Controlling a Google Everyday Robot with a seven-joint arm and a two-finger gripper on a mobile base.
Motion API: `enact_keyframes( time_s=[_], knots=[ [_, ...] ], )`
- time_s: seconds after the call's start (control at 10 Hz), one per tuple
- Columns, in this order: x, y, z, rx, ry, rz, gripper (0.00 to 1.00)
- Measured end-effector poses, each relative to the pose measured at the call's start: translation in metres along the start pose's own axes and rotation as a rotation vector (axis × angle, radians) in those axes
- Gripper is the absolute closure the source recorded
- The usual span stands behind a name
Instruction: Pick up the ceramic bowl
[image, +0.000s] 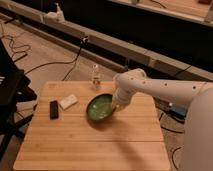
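The ceramic bowl (100, 107) is dark green and glossy with a paler centre. It is tilted, its right rim raised off the wooden table (90, 145), near the table's middle. My gripper (116, 105) comes in from the right at the end of the white arm (155, 90). It is shut on the bowl's right rim.
A small clear bottle (95, 77) stands at the table's back edge just behind the bowl. A white flat object (68, 102) and a black rectangular object (53, 109) lie to the bowl's left. A black chair (10, 90) stands left of the table. Cables (30, 50) lie on the floor behind.
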Motion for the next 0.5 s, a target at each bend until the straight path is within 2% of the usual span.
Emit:
enact_keyframes(
  time_s=[0.2, 0.3, 0.4, 0.5],
  knots=[
    [-0.012, 0.014, -0.044, -0.093, -0.065, 0.004, 1.00],
    [-0.013, 0.018, -0.062, -0.133, -0.084, 0.002, 1.00],
    [-0.012, 0.021, -0.076, -0.165, -0.092, 0.000, 1.00],
    [-0.012, 0.020, -0.081, -0.176, -0.097, 0.002, 1.00]
  ],
)
